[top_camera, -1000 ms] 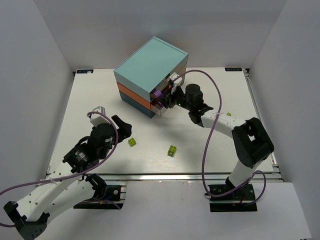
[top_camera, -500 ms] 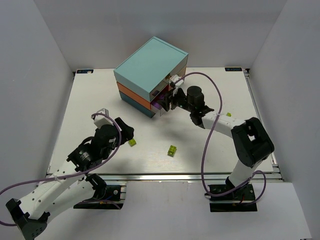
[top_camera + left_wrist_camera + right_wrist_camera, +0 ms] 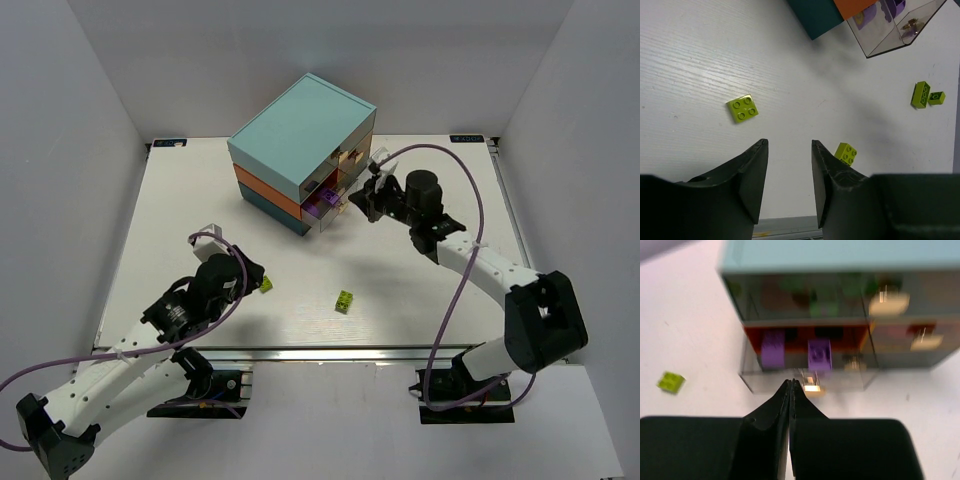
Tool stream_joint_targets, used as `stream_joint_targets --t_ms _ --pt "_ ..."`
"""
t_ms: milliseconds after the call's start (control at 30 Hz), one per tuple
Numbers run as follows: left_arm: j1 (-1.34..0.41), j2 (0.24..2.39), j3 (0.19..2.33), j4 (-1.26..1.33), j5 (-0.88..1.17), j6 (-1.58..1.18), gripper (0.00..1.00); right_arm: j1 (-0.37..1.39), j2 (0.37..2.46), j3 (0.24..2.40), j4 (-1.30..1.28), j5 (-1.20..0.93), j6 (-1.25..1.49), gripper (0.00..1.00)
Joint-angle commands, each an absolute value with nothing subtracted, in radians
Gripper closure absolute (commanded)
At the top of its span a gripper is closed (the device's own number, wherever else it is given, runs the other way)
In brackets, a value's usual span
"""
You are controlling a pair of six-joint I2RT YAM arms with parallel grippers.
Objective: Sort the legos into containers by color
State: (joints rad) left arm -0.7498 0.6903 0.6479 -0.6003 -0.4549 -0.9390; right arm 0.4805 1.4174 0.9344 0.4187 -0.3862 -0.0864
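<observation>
The containers are one chest (image 3: 300,140) with light teal, orange and dark teal layers. Its clear middle drawer (image 3: 325,208) stands pulled out, and two purple legos (image 3: 819,354) (image 3: 772,347) lie inside. My right gripper (image 3: 358,200) (image 3: 790,383) hovers just in front of that drawer, shut on nothing. A yellow-green lego (image 3: 266,284) (image 3: 742,108) lies on the table by my left gripper (image 3: 252,278) (image 3: 789,145), which is open and empty well above the table. Another yellow-green lego (image 3: 344,300) (image 3: 846,152) sits partly behind its right finger.
Two more yellow-green bricks (image 3: 921,94) (image 3: 936,98) lie further right on the white table (image 3: 200,200). Blurred green shapes show in the chest's upper drawer (image 3: 815,302). One yellow-green brick (image 3: 671,382) shows in front of the chest. The table's metal front rail (image 3: 330,352) runs near the arm bases.
The right gripper let a purple brick go into the open drawer, drew back to the right and shut. The left gripper lowered toward the near yellow-green brick and its jaws narrowed.
</observation>
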Motion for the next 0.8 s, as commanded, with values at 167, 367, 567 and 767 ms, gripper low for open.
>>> stream_joint_targets --t_ms 167,367,567,767 --pt "-0.747 0.683 0.652 -0.601 -0.443 -0.951 0.46 0.468 1.571 0.989 0.184 -0.196 -0.081 1.00" --pt "-0.747 0.657 0.638 -0.614 -0.449 -0.965 0.42 0.465 1.675 1.045 0.209 -0.227 -0.094 1.00" --pt "-0.747 0.649 0.626 -0.609 -0.442 -0.974 0.34 0.468 1.773 1.123 0.255 -0.299 -0.081 1.00" --pt "-0.747 0.658 0.634 -0.614 -0.434 -0.968 0.29 0.471 1.883 1.264 0.276 -0.348 -0.023 1.00"
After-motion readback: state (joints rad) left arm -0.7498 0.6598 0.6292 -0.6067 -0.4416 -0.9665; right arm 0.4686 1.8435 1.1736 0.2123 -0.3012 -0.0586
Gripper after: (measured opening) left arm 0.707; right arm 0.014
